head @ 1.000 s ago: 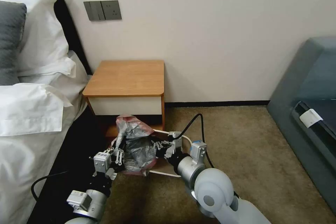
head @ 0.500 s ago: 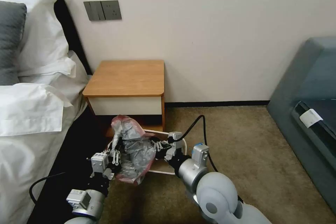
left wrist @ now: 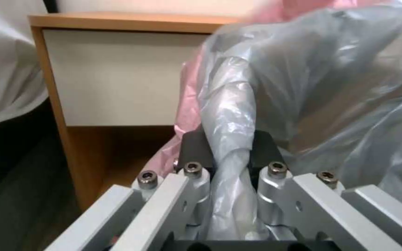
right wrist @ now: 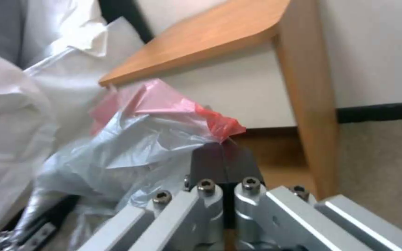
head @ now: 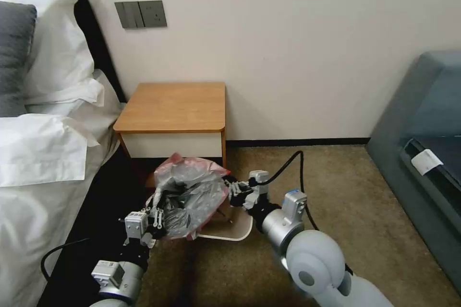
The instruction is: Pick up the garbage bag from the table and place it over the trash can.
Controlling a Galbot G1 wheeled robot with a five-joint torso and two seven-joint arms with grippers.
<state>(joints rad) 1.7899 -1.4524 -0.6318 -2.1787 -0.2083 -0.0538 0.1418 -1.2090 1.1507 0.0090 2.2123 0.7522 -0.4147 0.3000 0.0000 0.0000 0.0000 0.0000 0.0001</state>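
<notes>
The left gripper (head: 161,216) pinches a twisted fold of the crinkled translucent grey plastic garbage bag with pinkish-red rim (head: 189,194), held stretched above the beige plastic trash can (head: 235,232) on the carpet, before the orange-brown wooden nightstand table (head: 175,105). The right gripper (head: 230,189) clamps the bag's red rim.

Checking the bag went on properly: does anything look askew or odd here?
Yes. The garbage bag is not seated: it hangs bunched between the left gripper and right gripper, both clamped on it, above the trash can, whose near rim is bare. The table behind looks normal.
</notes>
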